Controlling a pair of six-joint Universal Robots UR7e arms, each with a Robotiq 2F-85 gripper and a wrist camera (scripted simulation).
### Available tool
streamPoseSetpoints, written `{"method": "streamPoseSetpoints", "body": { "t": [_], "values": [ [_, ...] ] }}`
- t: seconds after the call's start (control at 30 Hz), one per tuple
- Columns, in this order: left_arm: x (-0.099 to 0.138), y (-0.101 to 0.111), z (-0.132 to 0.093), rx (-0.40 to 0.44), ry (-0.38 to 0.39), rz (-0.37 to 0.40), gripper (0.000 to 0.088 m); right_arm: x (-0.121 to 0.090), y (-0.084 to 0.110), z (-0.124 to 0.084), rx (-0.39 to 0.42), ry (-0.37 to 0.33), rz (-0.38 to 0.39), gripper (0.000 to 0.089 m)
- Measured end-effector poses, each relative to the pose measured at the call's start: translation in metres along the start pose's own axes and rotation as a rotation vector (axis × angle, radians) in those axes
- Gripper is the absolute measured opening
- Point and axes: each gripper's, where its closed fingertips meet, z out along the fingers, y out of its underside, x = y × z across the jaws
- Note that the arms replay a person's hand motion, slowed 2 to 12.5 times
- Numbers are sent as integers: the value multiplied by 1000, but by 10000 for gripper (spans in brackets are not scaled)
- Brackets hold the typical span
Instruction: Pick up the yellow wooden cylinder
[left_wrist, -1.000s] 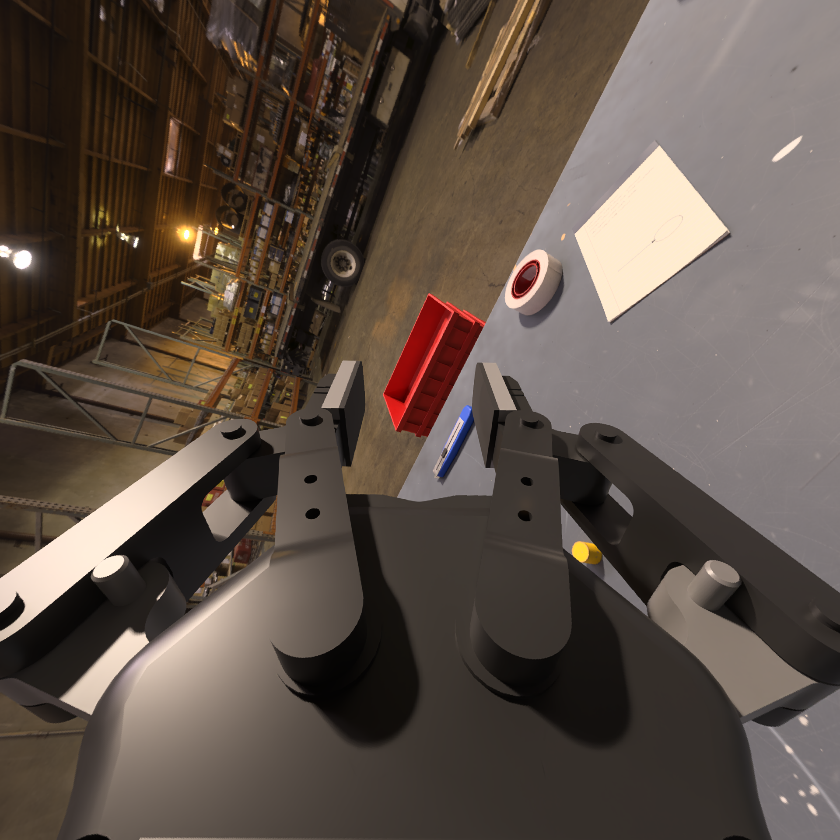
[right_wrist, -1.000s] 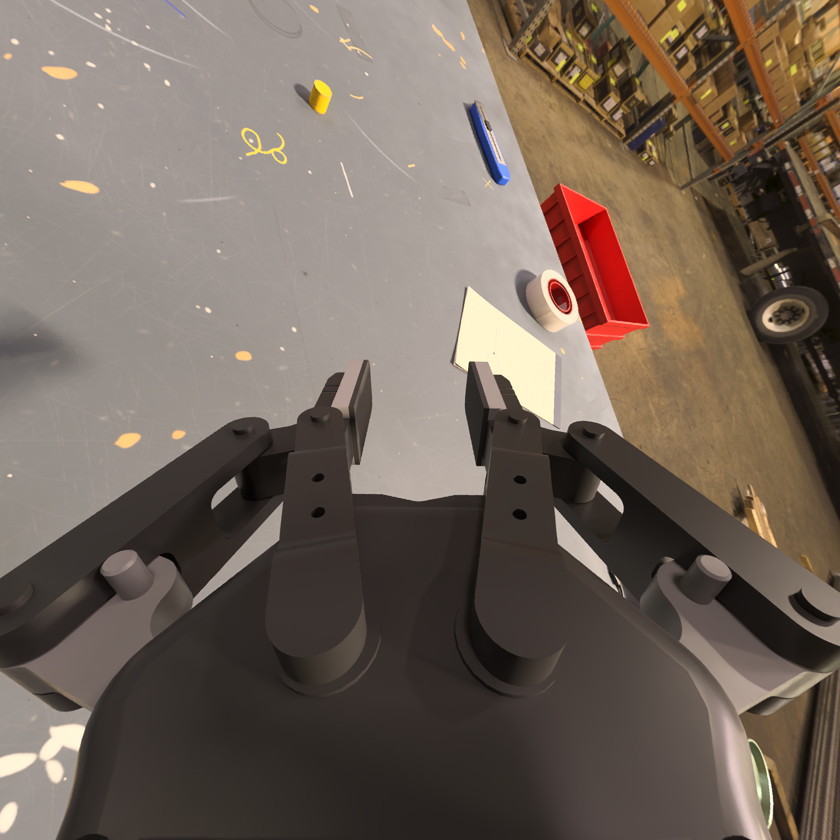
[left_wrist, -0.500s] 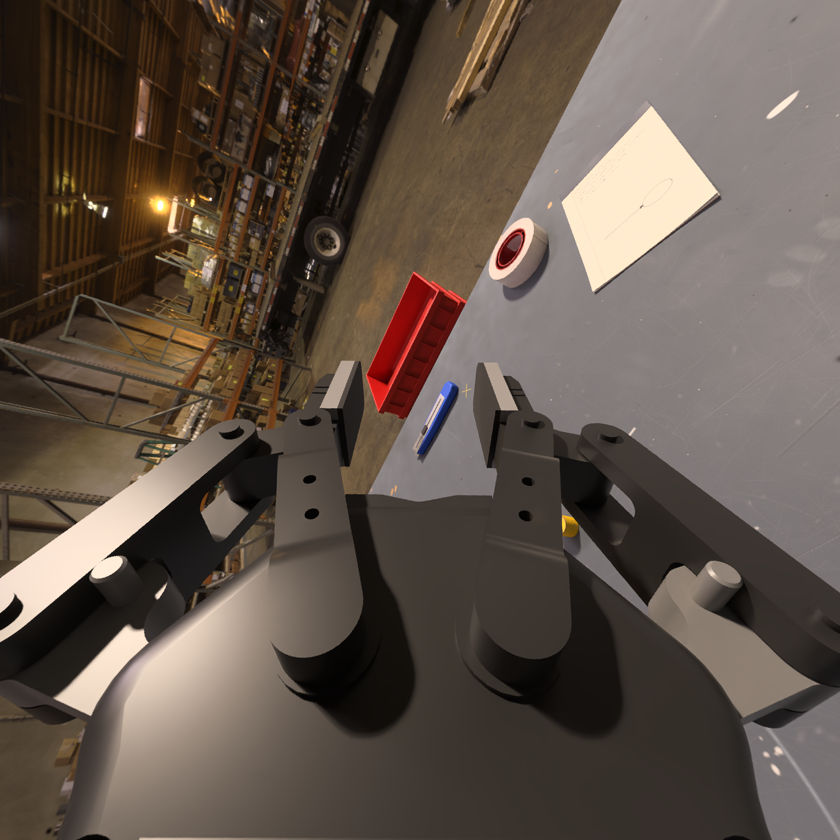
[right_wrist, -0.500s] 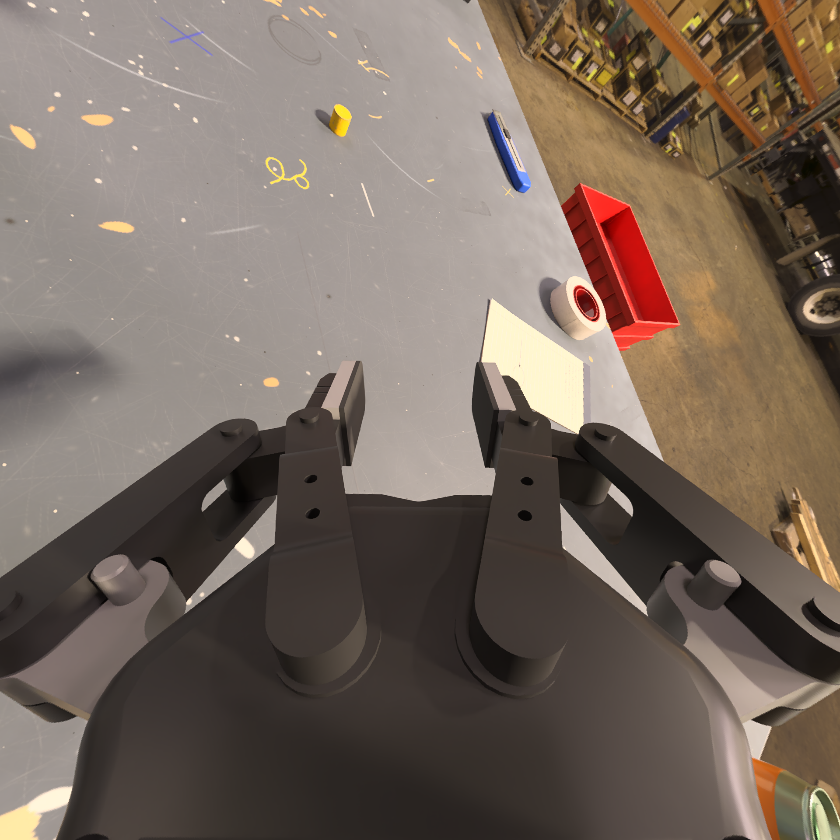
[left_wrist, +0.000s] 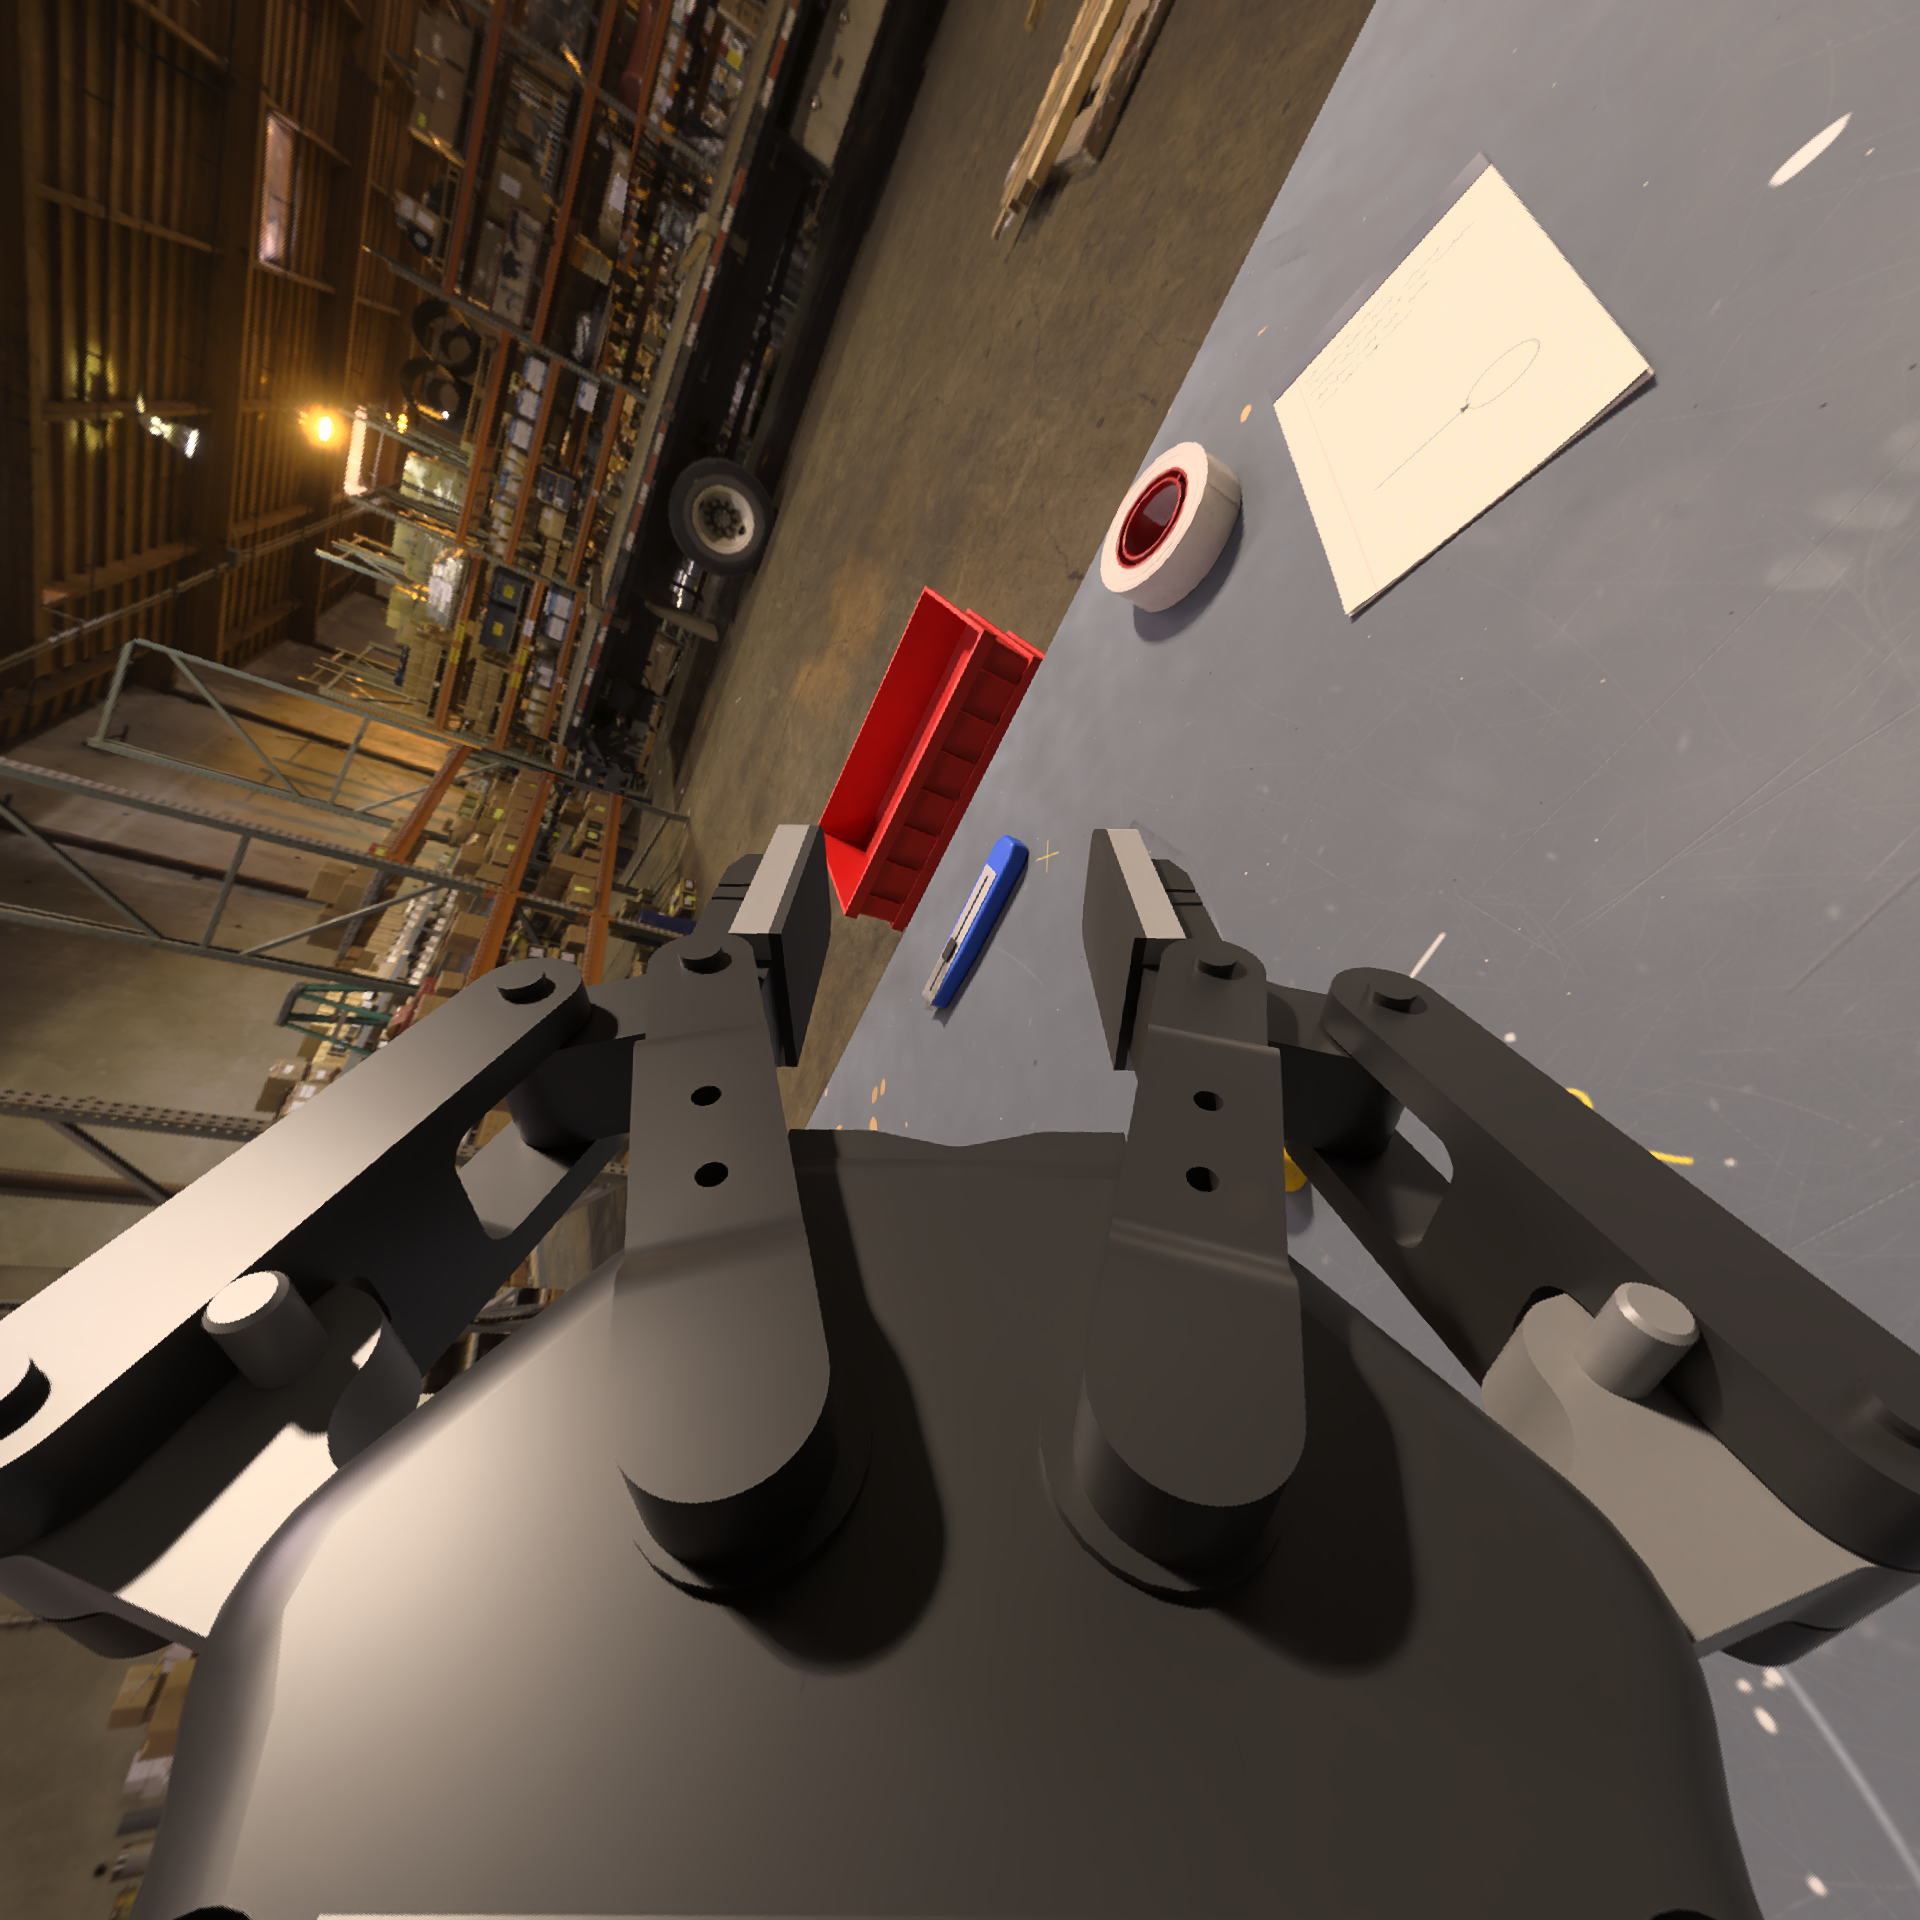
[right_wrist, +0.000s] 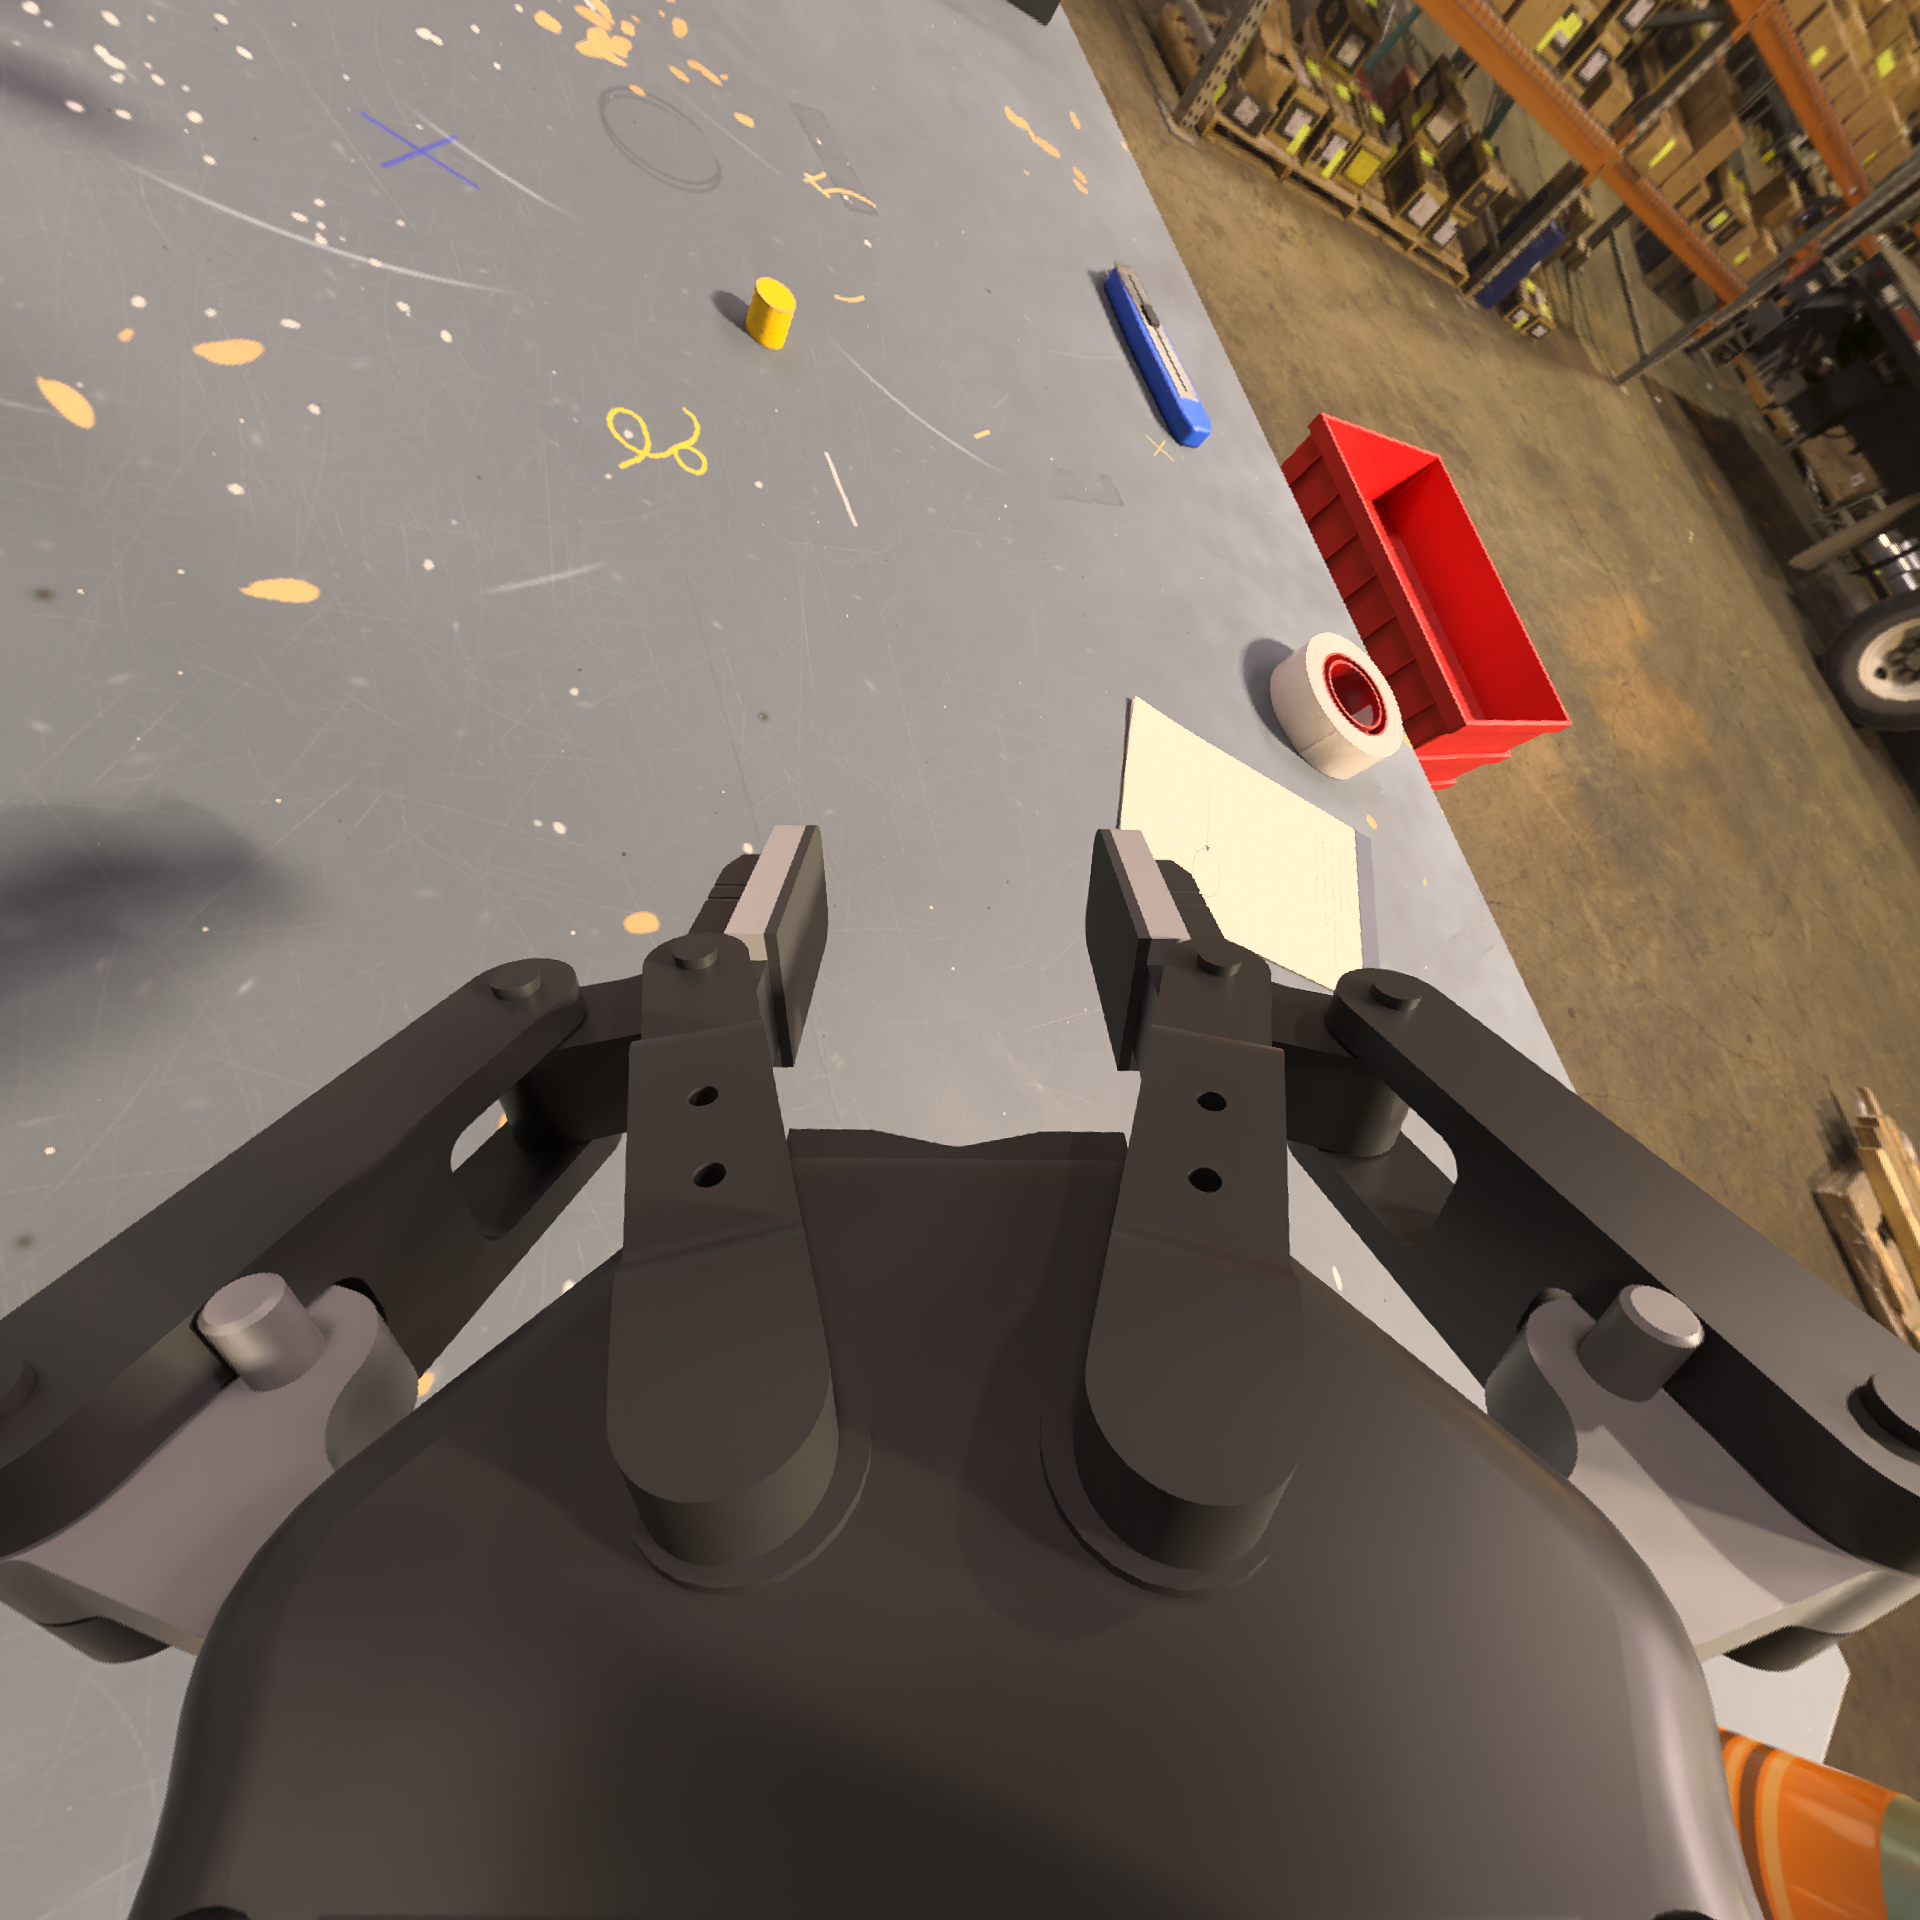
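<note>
Over the last second my left gripper (left_wrist: 951, 914) has swung so the yellow cylinder (right_wrist: 771, 312) is now almost hidden behind its right finger linkage, just a sliver showing. From my right gripper (right_wrist: 951, 914) I see it upright on the grey table (right_wrist: 520, 675), well apart, left of the blue knife (right_wrist: 1155, 356). Both jaws are spread and empty, so I judge the reach not yet lined up.

yellow wooden cylinder (right_wrist: 771, 312) upright on table

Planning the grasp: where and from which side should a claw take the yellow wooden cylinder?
Probably from above, pads across its round side wall. The yellow wooden cylinder stands upright, apart from the blue utility knife, on the grey table, so its sides look free.
</note>
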Motion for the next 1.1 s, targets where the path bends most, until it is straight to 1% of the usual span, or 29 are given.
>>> {"method": "streamPoseSetpoints", "body": {
  "t": [0.27,0.5,0.9,1.1],
  "values": [
    [-5,8,2,-20,-13,0,447,-1,-4,3,22,16,41,459],
    [-7,12,4,-17,-11,-23,447,0,-5,7,37,34,84,461],
    [-9,20,6,-22,2,-57,448,2,1,13,38,76,136,473],
    [-8,26,7,-37,8,-60,454,1,5,16,33,81,163,485]
  ]
}}
